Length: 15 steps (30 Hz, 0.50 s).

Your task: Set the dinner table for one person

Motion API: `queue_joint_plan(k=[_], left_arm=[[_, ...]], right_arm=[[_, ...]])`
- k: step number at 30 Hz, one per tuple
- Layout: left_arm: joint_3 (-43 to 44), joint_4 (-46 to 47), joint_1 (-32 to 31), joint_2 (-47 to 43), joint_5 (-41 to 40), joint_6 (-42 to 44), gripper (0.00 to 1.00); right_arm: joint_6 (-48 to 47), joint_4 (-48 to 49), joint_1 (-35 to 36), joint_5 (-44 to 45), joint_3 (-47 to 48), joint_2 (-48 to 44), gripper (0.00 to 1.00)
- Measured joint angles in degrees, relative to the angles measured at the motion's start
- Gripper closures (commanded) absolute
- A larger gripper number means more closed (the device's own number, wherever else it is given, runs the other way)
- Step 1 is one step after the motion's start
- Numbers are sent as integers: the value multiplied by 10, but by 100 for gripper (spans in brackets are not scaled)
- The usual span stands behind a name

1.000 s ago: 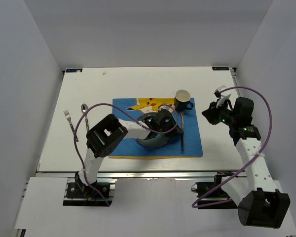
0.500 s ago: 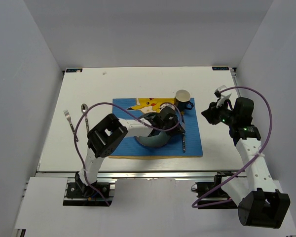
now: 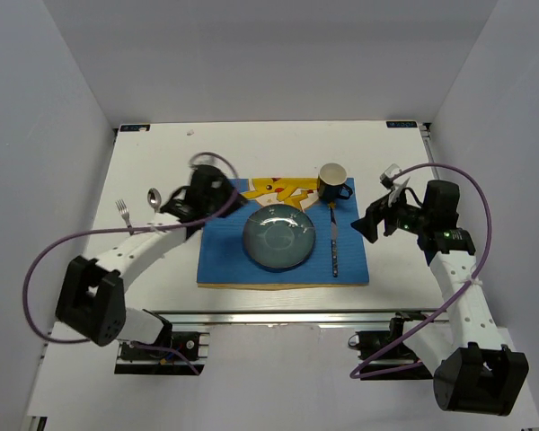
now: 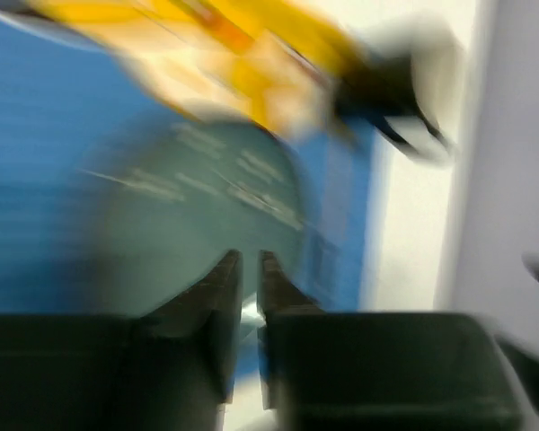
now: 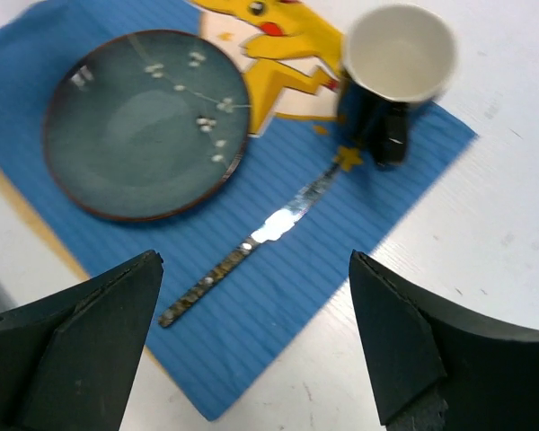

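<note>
On the white dinner table [image 3: 162,153] lies a blue placemat [image 3: 225,260] with a yellow cartoon figure. A teal plate [image 3: 278,237] rests flat at its middle, a knife [image 3: 333,242] to its right and a dark mug [image 3: 333,182] at the mat's far right corner. My left gripper [image 3: 229,199] hovers at the mat's left far corner. In the blurred left wrist view its jaws [image 4: 249,256] keep a narrow gap with nothing in it, facing the plate [image 4: 198,215]. My right gripper [image 3: 375,223] is wide open and empty just right of the mat, looking over knife [image 5: 251,241], plate [image 5: 144,121] and mug [image 5: 397,67].
A fork [image 3: 124,215] and a spoon [image 3: 153,197] lie on the table left of the placemat, just beside my left arm. A silver rail [image 3: 278,314] runs along the near edge. White walls close in the table on three sides.
The knife, held over the mat a second ago, now lies flat. My left arm let it go and swung back left. My right gripper opened wide.
</note>
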Motion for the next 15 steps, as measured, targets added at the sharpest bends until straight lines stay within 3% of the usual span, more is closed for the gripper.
queue_joint_plan(k=[2, 4, 9, 11, 12, 15], left_arm=[[-24, -48, 89, -49, -22, 39, 48], [-37, -96, 159, -80, -44, 82, 38], [-44, -178, 293, -102, -60, 195, 35], [-44, -188, 329, -85, -63, 234, 35], [-44, -192, 345, -69, -64, 253, 36], [-36, -199, 372, -5, -81, 303, 37]], right_arm=[[-14, -10, 0, -33, 0, 0, 11], [-28, -14, 0, -67, 0, 0, 13], [-55, -12, 0, -122, -19, 1, 32], [-64, -12, 2, -131, -24, 5, 40], [-68, -12, 3, -133, -24, 9, 48], [-81, -13, 6, -136, -24, 17, 57]])
